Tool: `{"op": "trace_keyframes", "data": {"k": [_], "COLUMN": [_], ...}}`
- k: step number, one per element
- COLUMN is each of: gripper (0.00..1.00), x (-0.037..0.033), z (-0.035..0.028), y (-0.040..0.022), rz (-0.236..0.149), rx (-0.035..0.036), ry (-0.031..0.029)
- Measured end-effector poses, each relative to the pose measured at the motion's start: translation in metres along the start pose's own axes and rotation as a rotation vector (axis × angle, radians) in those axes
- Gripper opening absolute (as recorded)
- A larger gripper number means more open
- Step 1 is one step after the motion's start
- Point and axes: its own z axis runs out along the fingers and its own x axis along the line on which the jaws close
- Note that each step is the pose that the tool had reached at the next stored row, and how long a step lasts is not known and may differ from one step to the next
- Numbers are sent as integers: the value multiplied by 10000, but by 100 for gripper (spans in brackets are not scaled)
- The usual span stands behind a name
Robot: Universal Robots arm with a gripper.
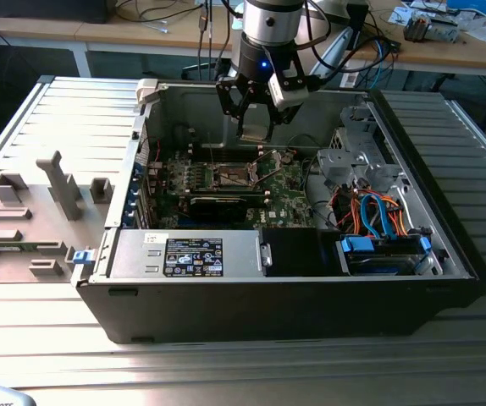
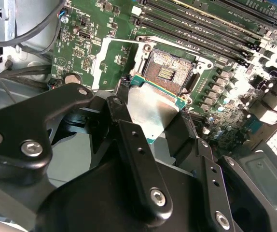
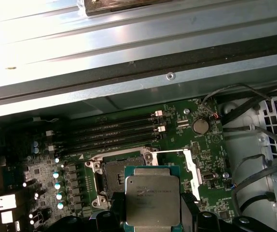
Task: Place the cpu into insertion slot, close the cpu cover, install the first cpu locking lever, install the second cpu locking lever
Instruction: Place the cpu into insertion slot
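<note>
The gripper (image 1: 256, 127) hangs in the upper middle of the exterior view, inside the open case (image 1: 311, 296), with its jaws clamped on two opposite edges of the cpu (image 2: 154, 110). The chip is carried flat, metal top up, above the board (image 1: 285, 190) and not touching it. The slot (image 2: 170, 72) lies bare near the middle of the exterior view, just under the gripper; in the second wrist view its dark centre sits just beyond the chip's far edge, so the chip looks short of it rather than over it. The cover (image 3: 191, 174) stands swung open beside the slot, leaving the way in clear. The step in hand looks like the placing itself, with nothing seated yet. To do it well, the chip should be squared to the slot's rim and centred over it before any descent, kept level so no corner lands first, and let down gently with no sideways push, as the contacts underneath would likely bend easily. The chip should go in free, without forcing.
</note>
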Motion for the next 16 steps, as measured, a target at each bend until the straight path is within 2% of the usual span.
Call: {"op": "trace_keyframes", "data": {"k": [16], "gripper": [54], "x": [-2], "z": [0], "y": [0], "rz": [99], "rx": [-1], "ry": [-4]}}
